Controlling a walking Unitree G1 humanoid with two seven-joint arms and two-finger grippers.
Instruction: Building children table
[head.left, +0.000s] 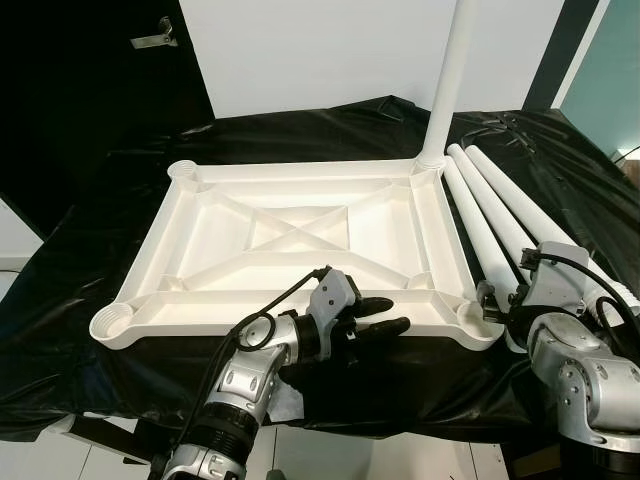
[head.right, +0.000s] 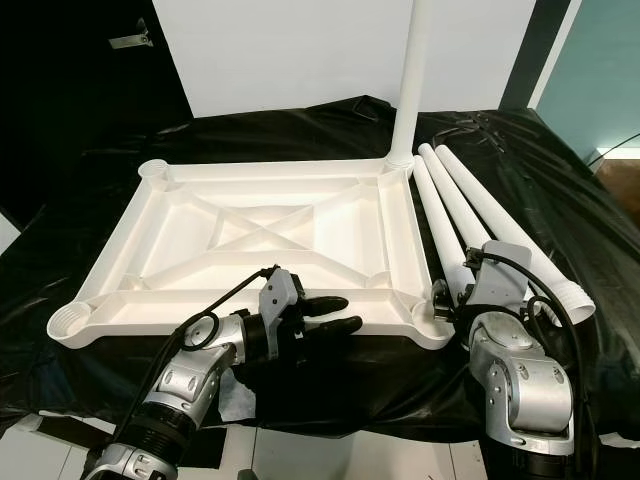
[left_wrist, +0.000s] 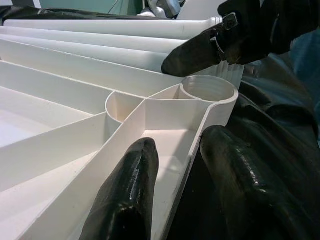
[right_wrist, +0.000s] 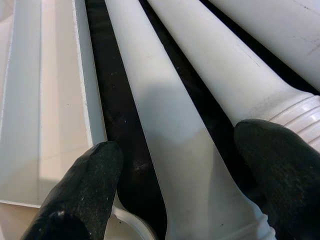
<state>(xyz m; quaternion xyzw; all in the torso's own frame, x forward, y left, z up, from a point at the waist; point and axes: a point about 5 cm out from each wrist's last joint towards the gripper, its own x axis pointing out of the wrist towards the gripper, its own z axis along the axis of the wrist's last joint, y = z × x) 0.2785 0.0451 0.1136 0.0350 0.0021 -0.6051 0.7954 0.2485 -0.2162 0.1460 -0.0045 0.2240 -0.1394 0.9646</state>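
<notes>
The white table top (head.left: 300, 235) lies upside down on the black-covered surface. One white leg (head.left: 447, 80) stands upright in its far right corner socket. Three more legs (head.left: 500, 220) lie side by side to the right of it. My left gripper (head.left: 392, 314) is open at the top's near rim. One of its fingers (left_wrist: 130, 190) is inside the rim and the other is outside, pointing toward the near right socket (left_wrist: 207, 90). My right gripper (right_wrist: 180, 150) is open by that corner, its fingers on either side of the nearest lying leg (right_wrist: 165, 130), apart from it.
Empty sockets sit at the near left (head.left: 115, 322) and far left (head.left: 185, 170) corners. Black sheeting (head.left: 120, 220) covers the whole surface and drapes over its front edge. A white wall stands behind, and pale floor (head.left: 60, 455) lies below.
</notes>
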